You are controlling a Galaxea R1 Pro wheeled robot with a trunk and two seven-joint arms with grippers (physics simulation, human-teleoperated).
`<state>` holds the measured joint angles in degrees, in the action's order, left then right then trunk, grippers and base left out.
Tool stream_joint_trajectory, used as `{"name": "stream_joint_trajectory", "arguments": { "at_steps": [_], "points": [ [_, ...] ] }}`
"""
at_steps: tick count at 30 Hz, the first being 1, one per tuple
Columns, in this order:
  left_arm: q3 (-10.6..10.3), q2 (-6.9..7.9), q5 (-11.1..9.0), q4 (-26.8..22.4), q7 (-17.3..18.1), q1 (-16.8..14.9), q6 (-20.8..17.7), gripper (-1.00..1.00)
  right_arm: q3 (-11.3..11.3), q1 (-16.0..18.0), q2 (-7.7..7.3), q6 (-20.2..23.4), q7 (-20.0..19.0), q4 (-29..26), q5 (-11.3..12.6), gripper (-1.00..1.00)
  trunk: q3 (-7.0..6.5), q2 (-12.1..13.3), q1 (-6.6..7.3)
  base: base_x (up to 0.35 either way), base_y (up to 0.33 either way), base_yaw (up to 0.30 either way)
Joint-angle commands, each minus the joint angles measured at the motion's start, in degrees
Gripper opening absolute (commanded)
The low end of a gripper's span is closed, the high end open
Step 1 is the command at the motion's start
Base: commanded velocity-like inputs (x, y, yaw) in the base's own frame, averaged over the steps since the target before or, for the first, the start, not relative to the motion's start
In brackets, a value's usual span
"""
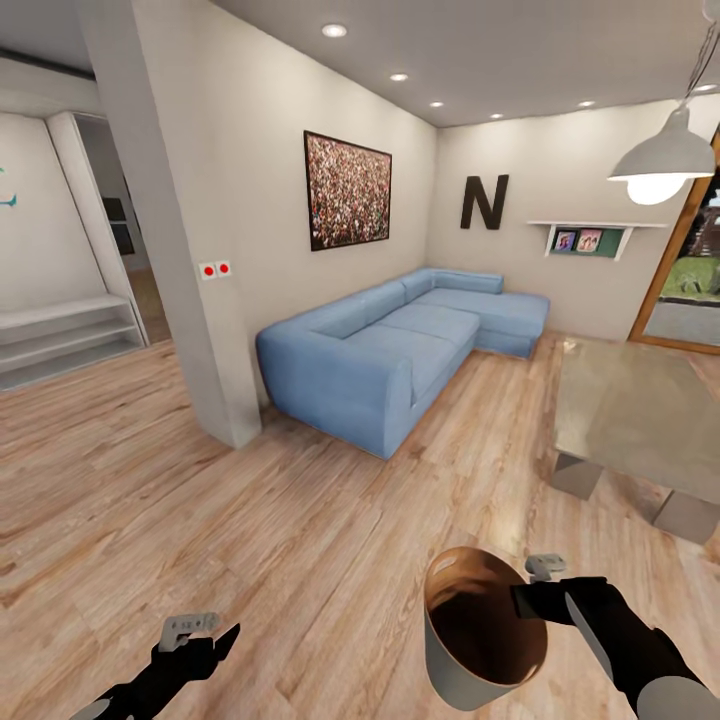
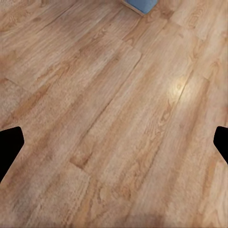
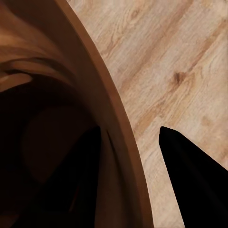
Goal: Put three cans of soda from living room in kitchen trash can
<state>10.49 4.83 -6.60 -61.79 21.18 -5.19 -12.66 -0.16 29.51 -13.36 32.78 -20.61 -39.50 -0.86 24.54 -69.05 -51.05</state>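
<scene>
My right gripper (image 1: 530,598) is shut on the rim of the trash can (image 1: 445,665), a pale grey bucket with a glossy copper-brown inside, held low over the wood floor. In the right wrist view one finger (image 3: 76,180) lies inside the trash can's rim (image 3: 114,109) and the other outside it. My left gripper (image 1: 212,640) hangs open over bare planks, and its fingertips (image 2: 9,147) stand wide apart with nothing between them. The soda cans are out of view.
This is the living room. A blue L-shaped sofa (image 1: 400,350) stands ahead, with a glass coffee table (image 1: 630,410) to the right and a white pillar (image 1: 170,250) to the left. A dark "N" (image 1: 484,202) hangs on the far wall. Open wood floor (image 1: 300,540) lies between me and the sofa.
</scene>
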Motion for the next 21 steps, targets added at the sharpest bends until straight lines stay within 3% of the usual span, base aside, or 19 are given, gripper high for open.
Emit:
{"name": "stream_joint_trajectory", "arguments": {
  "at_steps": [1,21],
  "points": [
    [-0.01,0.00,0.00,0.00,0.00,0.00,0.00,1.00,-0.02,0.02,0.02,0.10,0.05,-0.02,0.59,-1.00,-0.19,0.41,0.23,0.000,0.000,0.000],
    [-0.03,0.00,-0.01,0.00,0.00,0.00,0.00,1.00,0.01,0.02,0.23,0.09,0.05,0.04,0.51,-1.00,-3.78,8.44,4.62,0.000,0.000,0.000]
  ]
}}
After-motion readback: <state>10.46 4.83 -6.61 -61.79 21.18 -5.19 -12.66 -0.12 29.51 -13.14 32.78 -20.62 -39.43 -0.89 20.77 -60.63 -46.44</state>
